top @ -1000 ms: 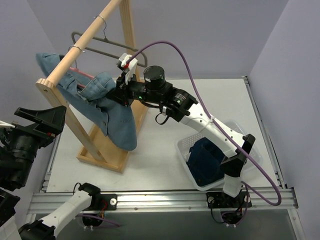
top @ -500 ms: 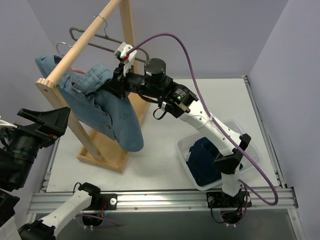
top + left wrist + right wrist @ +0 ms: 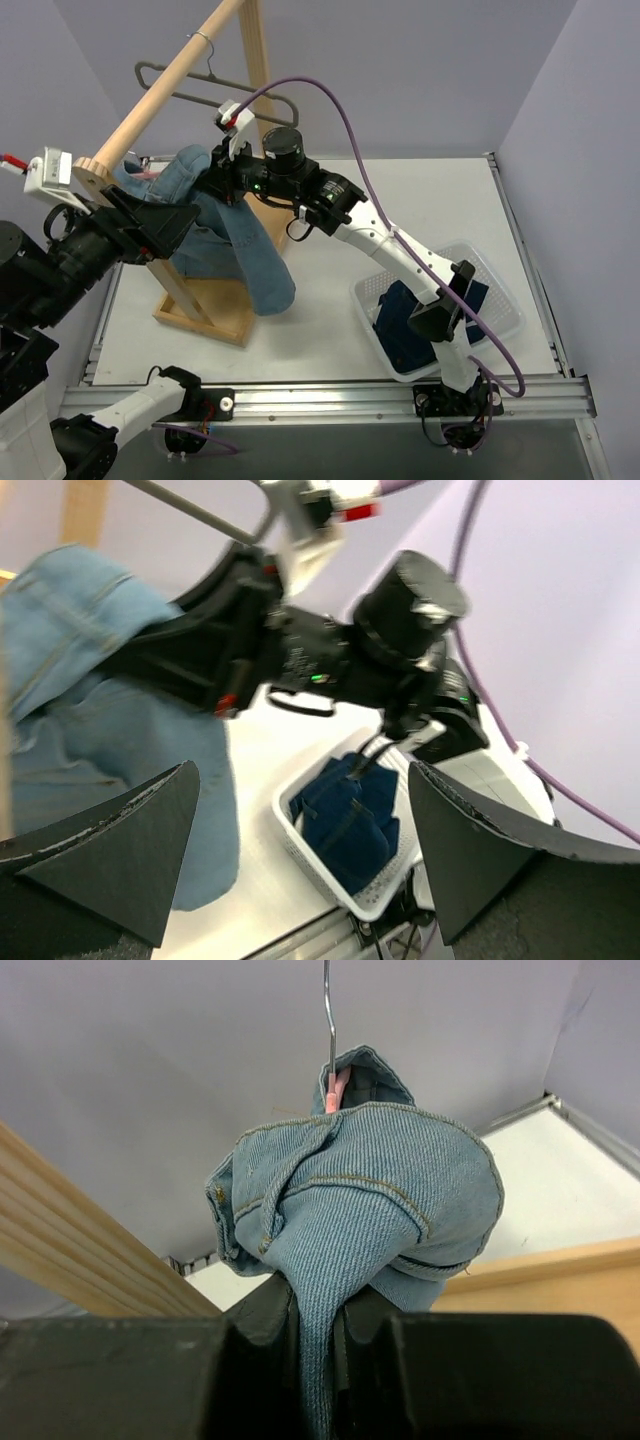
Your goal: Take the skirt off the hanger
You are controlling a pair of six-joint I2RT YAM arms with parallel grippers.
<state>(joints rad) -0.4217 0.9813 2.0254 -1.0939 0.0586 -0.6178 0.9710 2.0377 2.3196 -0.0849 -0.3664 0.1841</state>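
The light blue denim skirt (image 3: 235,245) hangs from my right gripper, bunched at its top. My right gripper (image 3: 215,183) is shut on that bunched waist fold, which fills the right wrist view (image 3: 360,1190) above the gripper (image 3: 316,1335). A pink hanger (image 3: 337,1088) with a wire hook pokes out of the top of the skirt. My left gripper (image 3: 170,225) is open and empty, raised beside the rack's left end, close to the skirt. In the left wrist view (image 3: 300,880) its jaws stand wide apart, with the skirt (image 3: 90,730) at the left.
The wooden rack (image 3: 200,300) stands at the left with its slanted rail (image 3: 165,85). An empty grey hanger (image 3: 190,95) hangs further up the rail. A white basket (image 3: 500,300) holding a dark blue garment (image 3: 410,320) sits at the right front.
My right gripper has moved left, pulling the skirt's bunched top along. My left arm has risen and swung in toward the rack's near end.
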